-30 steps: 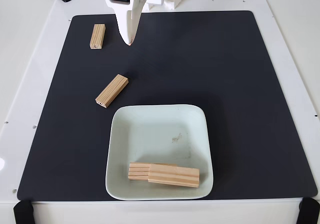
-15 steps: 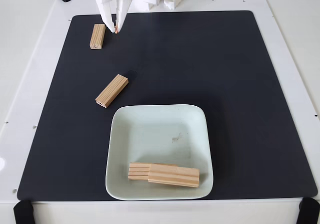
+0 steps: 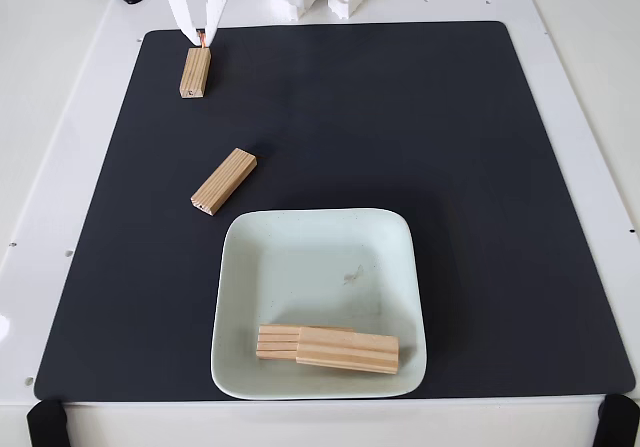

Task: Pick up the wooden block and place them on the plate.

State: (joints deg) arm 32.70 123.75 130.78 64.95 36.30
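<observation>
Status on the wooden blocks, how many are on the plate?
Two light-tan wooden bars lie on the pale square plate. The hand is above the far bar, gripping nothing. That bar and the angled one remain on the black mat.

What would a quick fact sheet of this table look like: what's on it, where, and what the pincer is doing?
surface: black mat on a white table
plate: pale, square, near front edge of mat
blocks on plate: two wooden blocks, lying overlapped
blocks on mat: one at far left, one angled beside the plate
pincer: above the far-left block's top end, holding nothing
</observation>
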